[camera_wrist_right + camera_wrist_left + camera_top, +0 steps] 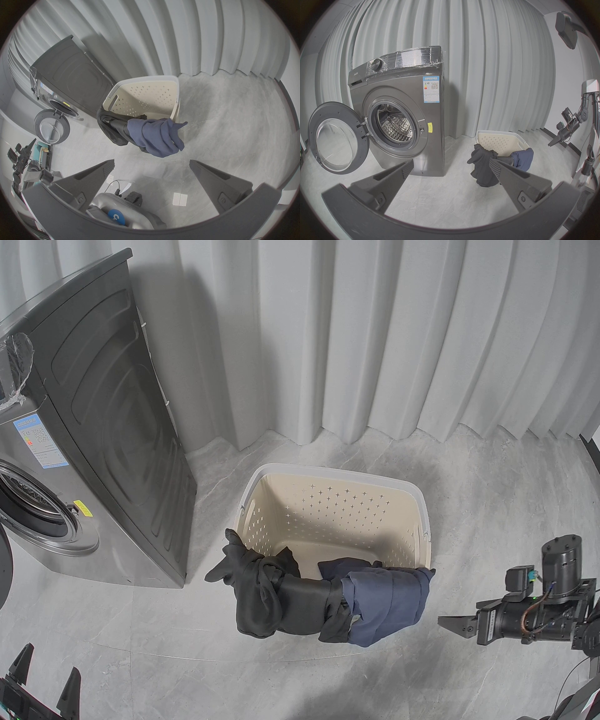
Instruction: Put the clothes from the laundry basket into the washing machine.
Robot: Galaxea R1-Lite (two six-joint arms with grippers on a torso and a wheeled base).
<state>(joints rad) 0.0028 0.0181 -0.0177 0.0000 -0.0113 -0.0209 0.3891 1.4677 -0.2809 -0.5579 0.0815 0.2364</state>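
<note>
The black cloth (269,596) and blue cloth (387,599) hung over the near rim of the basket (340,474), lying along it left to right. The right gripper (151,161), wide and empty, pointed at the blue end and was nearer; the left gripper (51,660), also wide, was on the side of the washer (112,427).

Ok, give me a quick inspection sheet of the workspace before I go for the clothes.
Surface: grey tiled floor.
Job's things: laundry basket on the floor; black garment and blue garment draped over its near rim; washing machine to its left, door open.
Clutter: nothing seen.
Hands: left hand open, low near the machine; right hand open, right of the basket; both empty.
Cables: short lead on the right wrist.
Surroundings: white curtain behind.
</note>
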